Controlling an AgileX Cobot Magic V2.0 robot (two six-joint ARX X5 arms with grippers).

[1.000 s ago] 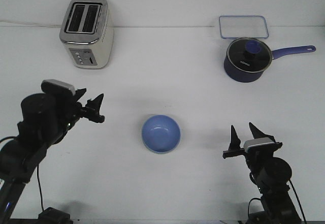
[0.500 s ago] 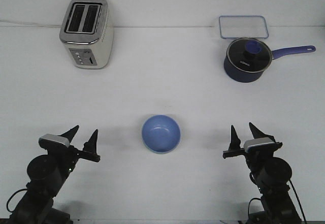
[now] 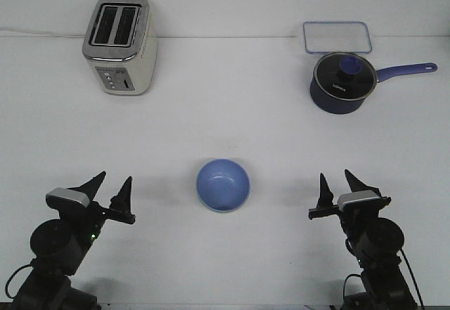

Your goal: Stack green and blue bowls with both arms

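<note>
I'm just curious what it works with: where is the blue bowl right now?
In the front view the blue bowl sits upright on the white table, near the middle, between the left gripper and the right gripper, touched by neither.

I see my left arm low at the near left, left gripper (image 3: 109,192) parted and empty, fingers pointing up and away, right arm low at the near right, right gripper (image 3: 337,185) likewise parted, empty, tips upward, grey wrist blocks behind both.
</note>
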